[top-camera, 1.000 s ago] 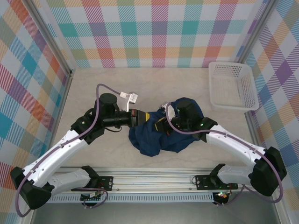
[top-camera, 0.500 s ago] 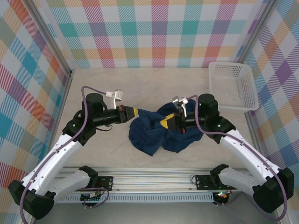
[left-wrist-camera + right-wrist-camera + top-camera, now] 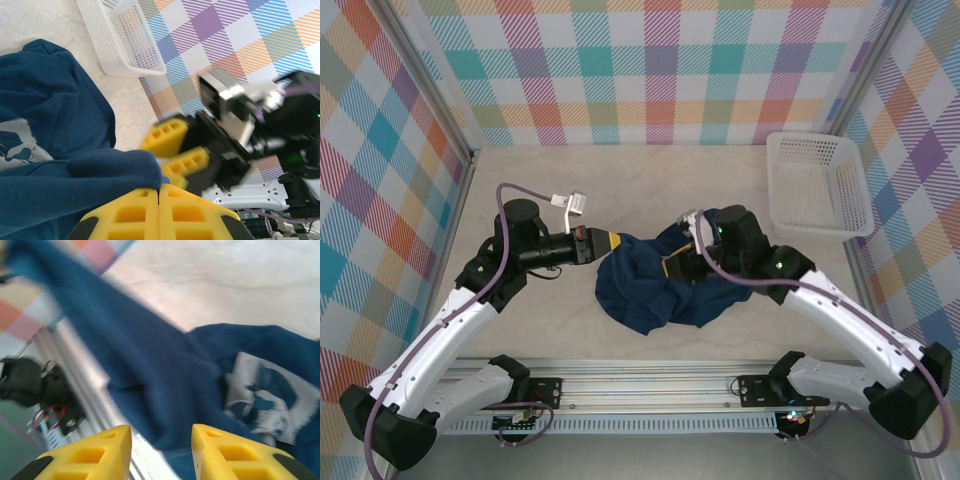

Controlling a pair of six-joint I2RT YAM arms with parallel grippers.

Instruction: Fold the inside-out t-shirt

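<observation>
One t-shirt, one basket, two tools, left tool, right tool

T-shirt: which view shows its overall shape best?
Top external: it takes in the whole t-shirt as a crumpled heap. Left wrist gives close folds and a sliver of the pale print; right wrist gives a blurred stretched fold and more of it.

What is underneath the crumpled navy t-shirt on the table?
Pale table shows all around the t-shirt, so it appears to lie straight on that surface. The bunched cloth covers whatever is beneath it, so anything under the folds cannot be seen.
</observation>
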